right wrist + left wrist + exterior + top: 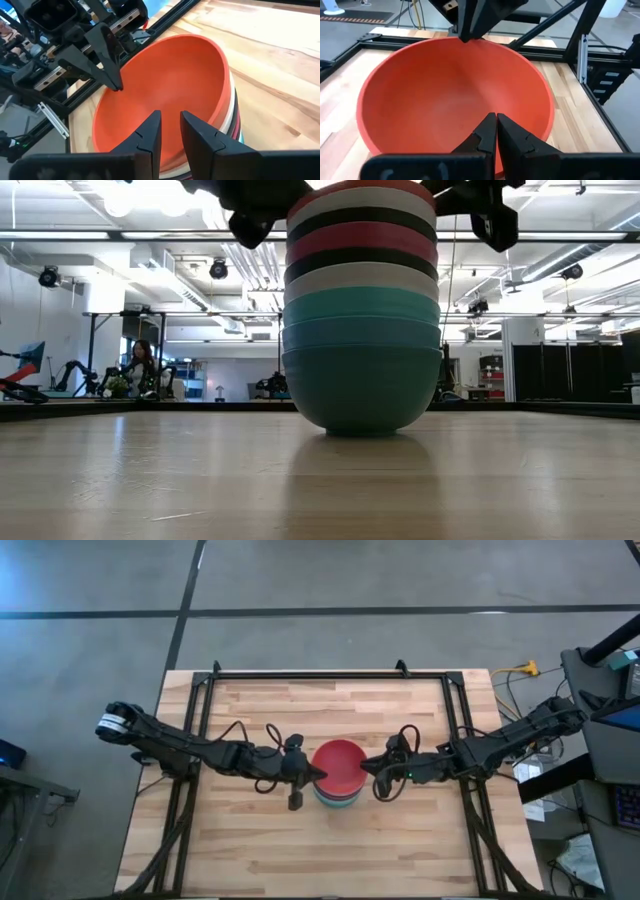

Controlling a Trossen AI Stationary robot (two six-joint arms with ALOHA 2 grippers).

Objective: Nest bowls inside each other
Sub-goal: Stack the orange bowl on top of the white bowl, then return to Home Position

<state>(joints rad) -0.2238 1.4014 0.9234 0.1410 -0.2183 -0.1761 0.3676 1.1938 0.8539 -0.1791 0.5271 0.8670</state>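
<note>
Several bowls stand nested in one stack (360,310) at the table's middle. The lowest, a teal bowl (360,390), rests on its base on the wood. A red bowl (338,766) sits on top, mouth up. My left gripper (318,774) is shut, its tips (496,120) just over the red bowl's left rim. My right gripper (366,768) stands at the right rim, fingers a little apart (170,125), with the red bowl's inside showing between them. Both point slantwise down toward the bowl. My left gripper's shut fingertip (117,86) stands at the red bowl's left rim (125,75), slanting down from the table's left; whether it touches, I cannot tell. My right gripper's fingers (466,36) stand over the right rim (485,41), slanting down from the table's right; whether they touch, I cannot tell.
A black metal frame (330,673) runs along the table's far edge and down both sides (465,740). Bare wood (330,850) lies toward the near edge. In the room beyond the table, a person (140,365) is among other equipment.
</note>
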